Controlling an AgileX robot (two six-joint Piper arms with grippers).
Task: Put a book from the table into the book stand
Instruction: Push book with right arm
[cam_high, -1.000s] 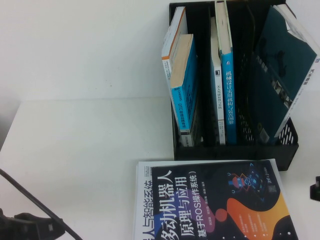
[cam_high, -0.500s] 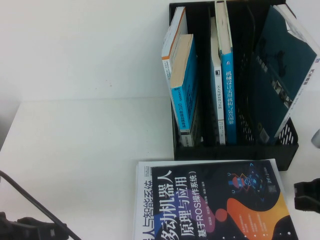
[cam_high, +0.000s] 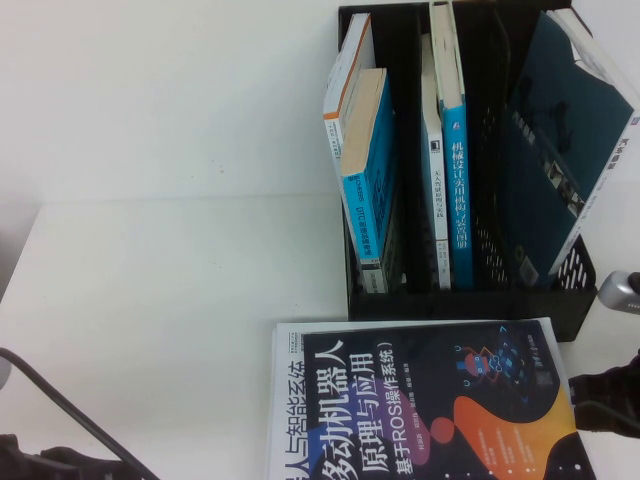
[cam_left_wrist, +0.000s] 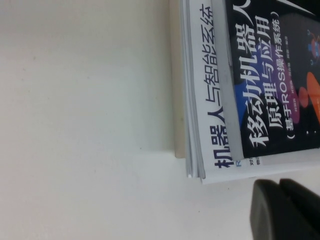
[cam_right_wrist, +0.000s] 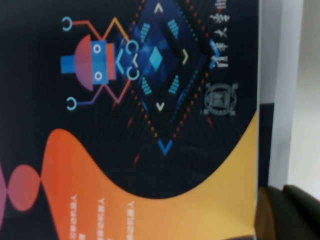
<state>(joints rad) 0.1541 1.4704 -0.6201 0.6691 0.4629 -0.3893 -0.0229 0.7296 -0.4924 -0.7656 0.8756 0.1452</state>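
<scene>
The book (cam_high: 440, 410), dark-covered with a white Chinese title and an orange blob, lies flat on the table (cam_high: 170, 300) just in front of the book stand (cam_high: 460, 305). It rests on top of a white book (cam_high: 290, 400). My right gripper (cam_high: 592, 400) is at the book's right edge, low over the table. In the right wrist view its dark fingers (cam_right_wrist: 287, 215) are pressed together beside the cover (cam_right_wrist: 125, 125). My left gripper (cam_high: 90, 468) sits at the near left, shut and holding nothing, with its fingers (cam_left_wrist: 285, 210) off a corner of the stacked books (cam_left_wrist: 270, 85).
The black stand holds several upright blue books (cam_high: 370, 170) in its left and middle slots. A large teal book (cam_high: 560, 150) leans in the right slot. A white wall rises behind the table. Bare tabletop lies to the left of the books.
My right gripper has come in from the right edge toward the book's right side. My left gripper has shifted slightly toward the near left corner of the view. The books have not moved.
</scene>
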